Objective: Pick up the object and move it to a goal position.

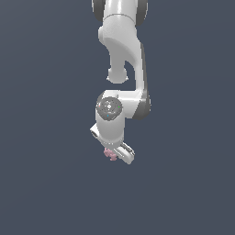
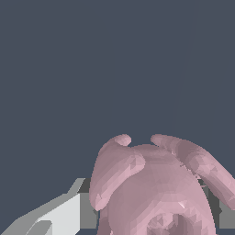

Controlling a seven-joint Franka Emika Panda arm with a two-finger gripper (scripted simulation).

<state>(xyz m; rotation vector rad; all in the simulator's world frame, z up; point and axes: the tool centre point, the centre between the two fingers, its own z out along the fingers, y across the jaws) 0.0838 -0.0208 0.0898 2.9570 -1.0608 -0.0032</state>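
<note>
Object being held in the hand.
The pink object (image 1: 110, 154) is being gripped by the hand (image 1: 114, 155) in the exterior view; its rounded lobes (image 2: 156, 188) against one grey finger (image 2: 59, 213) are being shown only by the wrist view.

Glossy white arm (image 1: 120, 41) with dark grey joint bands and a grey end cap bearing small coloured marks, white gripper (image 1: 114, 155) with pale grey fingers (image 2: 55, 215), and plain pale pink object (image 2: 156, 188), all against a uniform slate blue-grey background (image 1: 46, 137).
</note>
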